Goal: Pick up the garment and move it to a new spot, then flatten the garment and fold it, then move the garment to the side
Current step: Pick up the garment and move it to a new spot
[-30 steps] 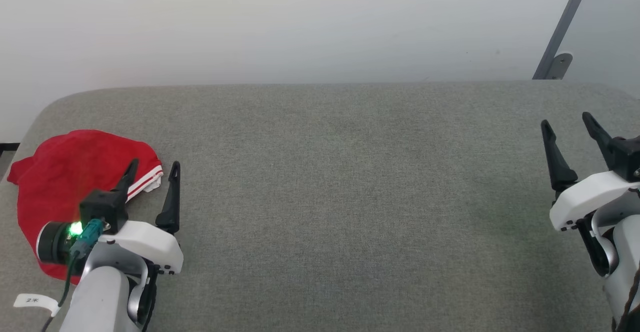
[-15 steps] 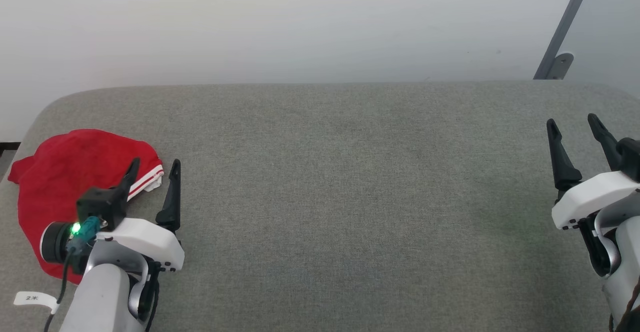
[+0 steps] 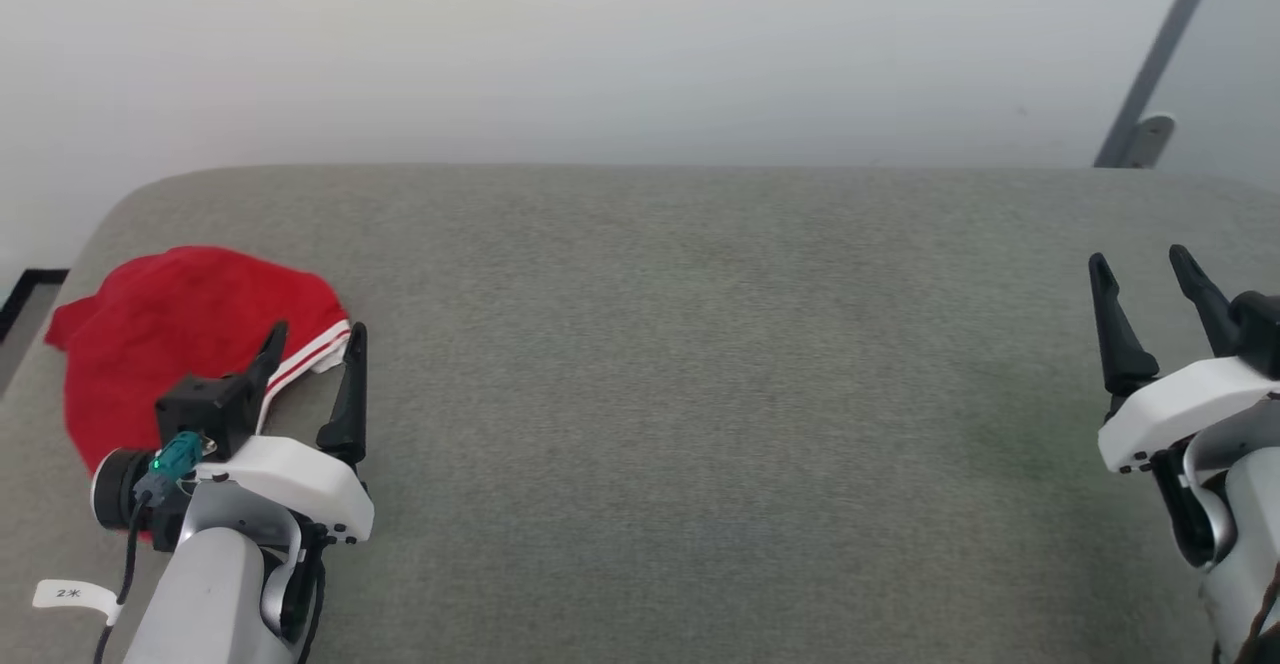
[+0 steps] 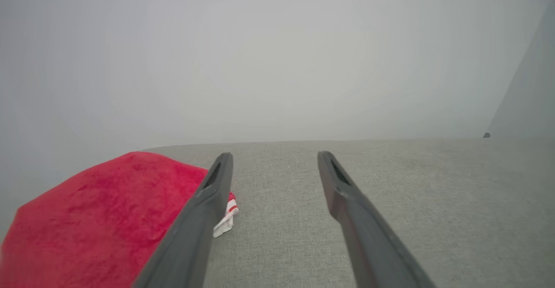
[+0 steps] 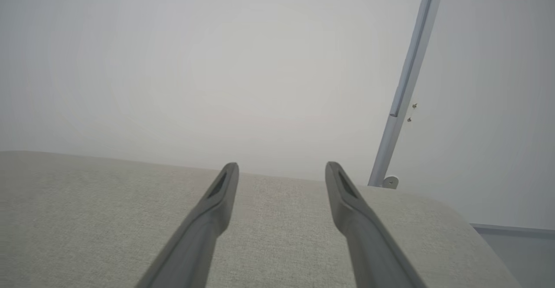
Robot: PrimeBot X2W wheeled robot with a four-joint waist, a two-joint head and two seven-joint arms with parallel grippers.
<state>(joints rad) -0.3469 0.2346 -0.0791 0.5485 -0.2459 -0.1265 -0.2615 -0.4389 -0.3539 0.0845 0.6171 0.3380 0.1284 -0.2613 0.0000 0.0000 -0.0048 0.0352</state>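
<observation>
The garment (image 3: 175, 329) is a red heap with a white, red-striped sleeve edge, lying at the far left of the grey fabric surface (image 3: 680, 364). The left wrist view has the garment (image 4: 99, 218) at lower left. My left gripper (image 3: 312, 334) (image 4: 273, 158) hovers open just right of the garment's sleeve edge, nothing between its fingers. At the right edge, far from the garment, my right gripper (image 3: 1140, 264) (image 5: 282, 166) stands open and empty over bare fabric.
A pale wall rises behind the grey surface. A slanted grey metal bar (image 3: 1150, 64) (image 5: 405, 84) with a small bracket stands at the back right. The surface's rounded left edge drops off beside the garment.
The whole head picture has shifted right, so the camera turned left. The grippers sit almost where they were in it; both stay open.
</observation>
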